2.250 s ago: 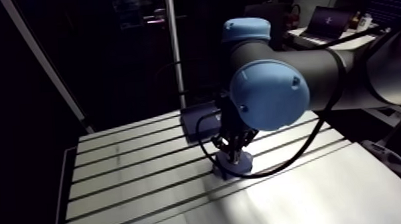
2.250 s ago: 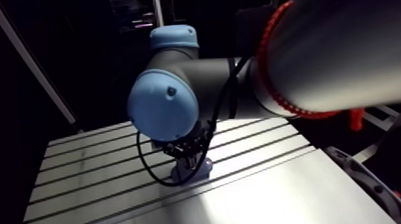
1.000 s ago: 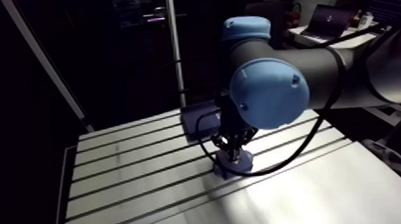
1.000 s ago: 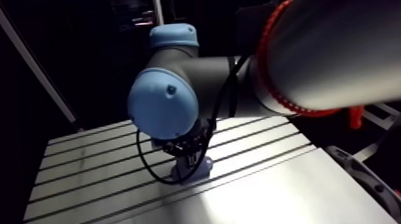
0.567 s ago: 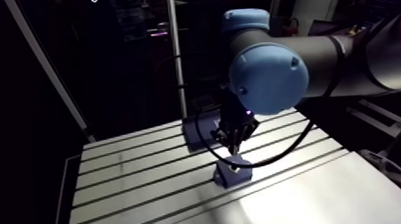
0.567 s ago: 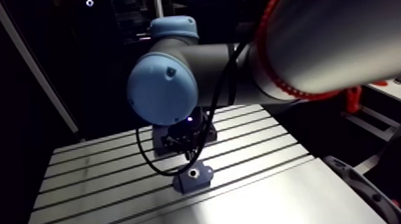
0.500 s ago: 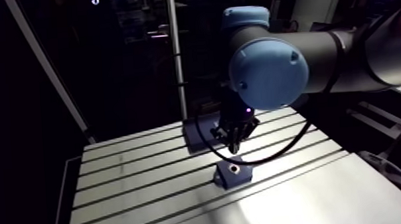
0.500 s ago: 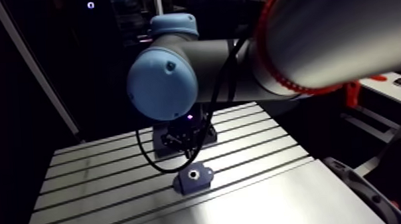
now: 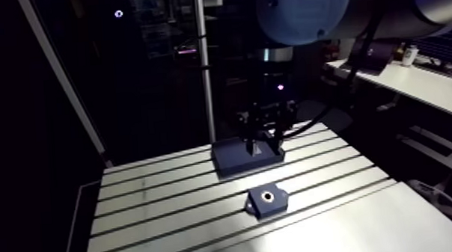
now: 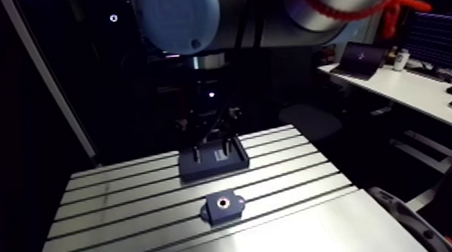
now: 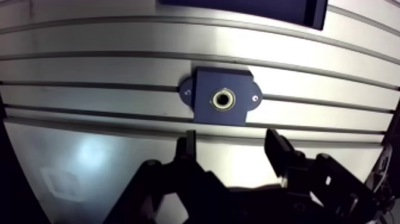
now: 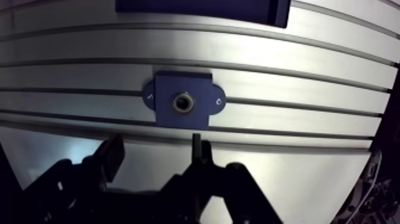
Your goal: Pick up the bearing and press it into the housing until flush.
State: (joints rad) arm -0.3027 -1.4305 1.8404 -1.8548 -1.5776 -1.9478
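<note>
I read the claw [image 11: 232, 140] as open, fingers spread, holding nothing. Ahead of it, the housing [image 11: 202, 89] sits mid-surface [image 9: 166, 206], with the bearing [image 11: 223, 99] in its centre hole. Beyond, a dark blue tray [image 10: 213, 168] lies at the surface's far edge.

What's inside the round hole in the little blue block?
A shiny metal ring, the bearing, sits in the hole of the housing. The ring's own middle is dark, so what lies under it cannot be seen, nor how deep it sits.
</note>
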